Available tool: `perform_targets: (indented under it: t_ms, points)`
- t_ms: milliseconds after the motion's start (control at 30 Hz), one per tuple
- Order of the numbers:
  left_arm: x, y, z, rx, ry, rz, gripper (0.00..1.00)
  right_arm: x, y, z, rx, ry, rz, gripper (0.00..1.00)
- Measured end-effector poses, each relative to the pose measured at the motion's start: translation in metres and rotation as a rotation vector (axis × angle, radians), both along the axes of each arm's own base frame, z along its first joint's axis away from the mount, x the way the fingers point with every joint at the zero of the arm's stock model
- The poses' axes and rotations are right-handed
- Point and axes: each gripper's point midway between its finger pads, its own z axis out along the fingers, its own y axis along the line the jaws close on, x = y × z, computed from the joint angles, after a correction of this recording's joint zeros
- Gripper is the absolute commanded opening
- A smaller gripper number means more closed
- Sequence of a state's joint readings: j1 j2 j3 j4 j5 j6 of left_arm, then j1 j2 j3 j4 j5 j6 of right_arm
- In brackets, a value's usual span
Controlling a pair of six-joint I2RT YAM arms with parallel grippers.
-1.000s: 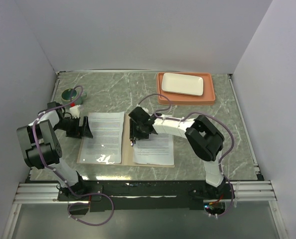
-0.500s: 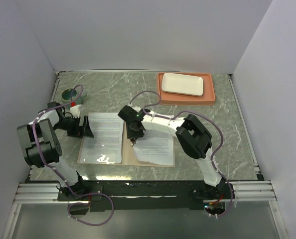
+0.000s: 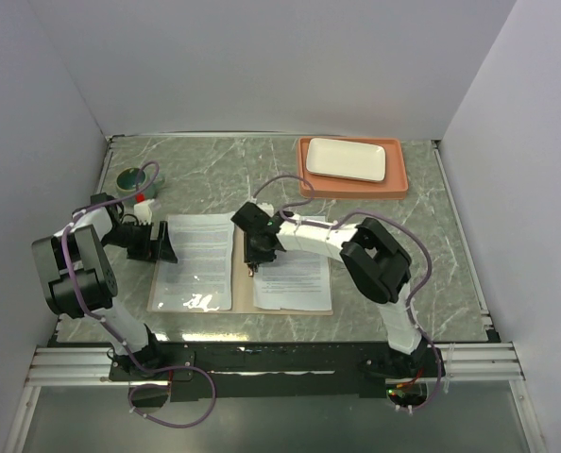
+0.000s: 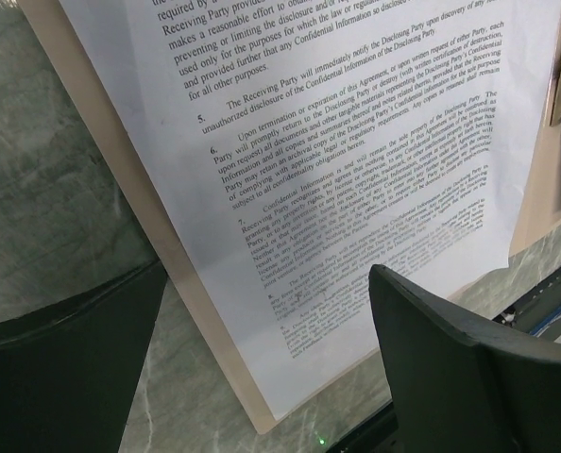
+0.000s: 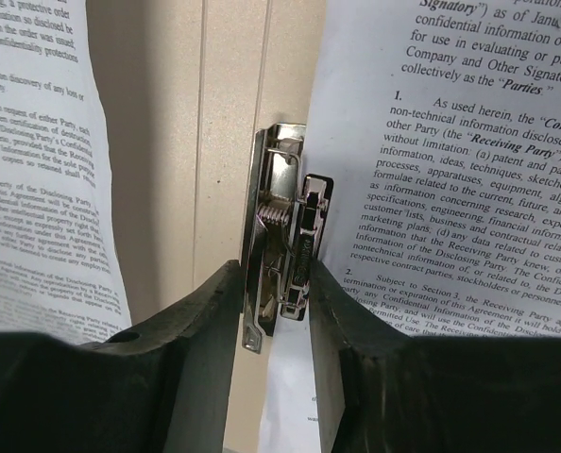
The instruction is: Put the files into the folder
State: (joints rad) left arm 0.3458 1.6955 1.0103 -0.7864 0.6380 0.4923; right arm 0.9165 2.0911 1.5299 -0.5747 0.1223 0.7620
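— What encloses the scene?
— A plain pale grey-white back wall (image 3: 262, 66) across the top, with a matching left side wall (image 3: 25, 142) and right side wall (image 3: 531, 142).
— And below?
— A green-grey marble-patterned tabletop (image 3: 432, 245), evenly lit, with a silver aluminium rail (image 3: 479, 361) along the frame's lower edge.

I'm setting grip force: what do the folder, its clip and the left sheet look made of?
Folder: matte tan cardboard, dull and creased down the middle.
Clip: shiny bare metal, probably steel, with a coil spring and bright glints.
Left sheet: white printed paper, seemingly under glossy clear plastic, judging by the glare.
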Motion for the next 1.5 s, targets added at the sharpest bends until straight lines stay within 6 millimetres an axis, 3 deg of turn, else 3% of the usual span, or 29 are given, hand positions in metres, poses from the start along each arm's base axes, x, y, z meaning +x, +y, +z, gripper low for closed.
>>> perform_targets:
  t_ms: [267,867,933,1033,1167,1233,1333,1500]
  points:
    - [-0.001,0.005,0.005,0.035,0.001,0.0,0.96,0.0,-0.002,-0.001,0.177,0.01,-0.027,0.12]
    - [0.008,0.016,-0.004,0.07,0.014,0.01,0.96,0.003,0.006,-0.005,0.331,0.054,-0.046,0.11]
    - [0.009,0.017,-0.004,0.071,0.014,0.01,0.96,0.003,0.006,-0.006,0.346,0.06,-0.048,0.14]
    - [0.01,0.017,-0.004,0.071,0.012,0.011,0.96,0.003,0.006,-0.007,0.359,0.067,-0.052,0.3]
    - [0.01,0.017,-0.004,0.068,0.011,0.011,0.96,0.003,0.011,0.0,0.375,0.037,-0.049,0.41]
    - [0.01,0.015,-0.003,0.058,0.009,0.01,0.96,0.003,0.012,0.003,0.351,0.009,-0.046,0.52]
    - [0.011,0.008,-0.003,0.029,0.007,-0.002,0.96,0.002,0.008,0.008,0.289,-0.03,-0.04,0.53]
    - [0.012,-0.014,-0.002,0.01,-0.003,-0.067,0.96,-0.001,-0.017,0.004,0.11,-0.027,-0.041,0.53]
